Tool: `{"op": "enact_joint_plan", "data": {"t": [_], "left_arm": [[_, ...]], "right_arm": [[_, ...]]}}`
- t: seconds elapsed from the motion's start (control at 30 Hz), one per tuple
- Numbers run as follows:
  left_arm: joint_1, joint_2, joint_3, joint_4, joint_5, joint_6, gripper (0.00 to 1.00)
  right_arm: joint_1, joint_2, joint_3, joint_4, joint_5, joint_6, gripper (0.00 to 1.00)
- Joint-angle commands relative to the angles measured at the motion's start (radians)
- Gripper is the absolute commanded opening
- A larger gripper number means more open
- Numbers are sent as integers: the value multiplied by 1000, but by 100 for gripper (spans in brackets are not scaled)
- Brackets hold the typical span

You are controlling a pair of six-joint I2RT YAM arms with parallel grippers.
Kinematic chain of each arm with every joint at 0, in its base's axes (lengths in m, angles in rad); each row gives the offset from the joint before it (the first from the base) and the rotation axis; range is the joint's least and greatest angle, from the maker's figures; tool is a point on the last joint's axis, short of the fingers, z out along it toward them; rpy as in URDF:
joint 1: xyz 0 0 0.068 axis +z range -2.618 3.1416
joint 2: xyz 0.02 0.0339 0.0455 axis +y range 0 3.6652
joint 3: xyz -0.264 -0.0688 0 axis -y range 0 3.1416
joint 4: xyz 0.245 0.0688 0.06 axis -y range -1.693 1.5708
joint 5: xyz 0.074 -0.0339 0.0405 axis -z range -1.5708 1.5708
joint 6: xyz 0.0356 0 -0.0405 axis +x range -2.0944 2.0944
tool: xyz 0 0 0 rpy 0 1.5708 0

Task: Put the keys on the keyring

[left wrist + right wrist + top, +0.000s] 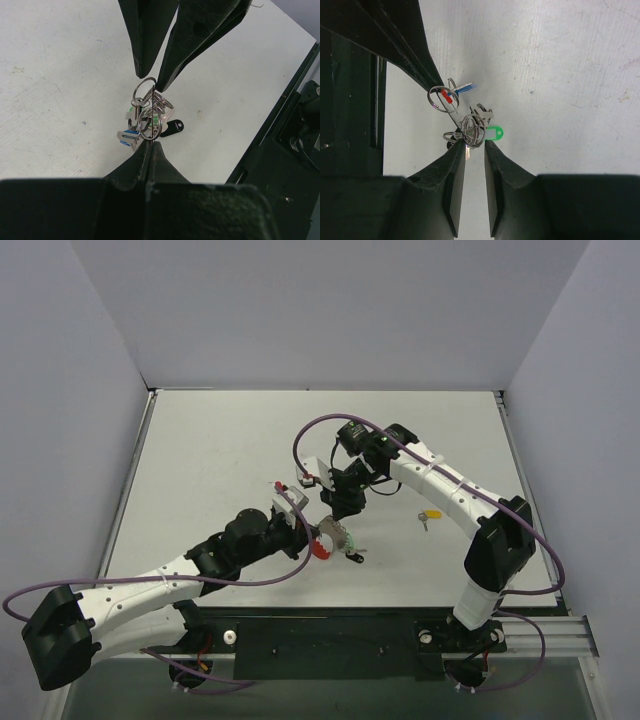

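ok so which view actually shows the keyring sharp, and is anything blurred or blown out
Left wrist: the keyring is sharp with glints on the wire, the left gripper in front is dark and soft, the table very bright. Right wrist: the keys sharp, the right gripper a black silhouette. Top external: even light, no glare, the keys too small to resolve.

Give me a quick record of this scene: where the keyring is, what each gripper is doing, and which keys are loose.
keyring: pinched by the left gripper, keys bunched at it
left gripper: shut on the keyring
right gripper: jaws apart, tips at the bunch, opposite the left
keys at the ring: green-capped key, blue-capped key, black-capped key; threading unclear
loose key: yellow-capped key alone on the table, on the right arm's side
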Motion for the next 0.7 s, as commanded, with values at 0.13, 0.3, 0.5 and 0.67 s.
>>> {"op": "enact_joint_plan", "data": {"t": [0.13,0.3,0.5,0.67], "left_arm": [[6,-13,47,64,18,-23,0],[16,-8,37,67,27,-39,0],[31,10,35,68,59,-51,0],[40,24,38,62,81,-51,0]], "right_arm": [[17,-18,39,-7,-7,11,14],[17,-24,56,-31,-23,-15,12],[26,-21,74,-105,-57,-129,0],[40,-5,106,-189,-63,-222,0]]}}
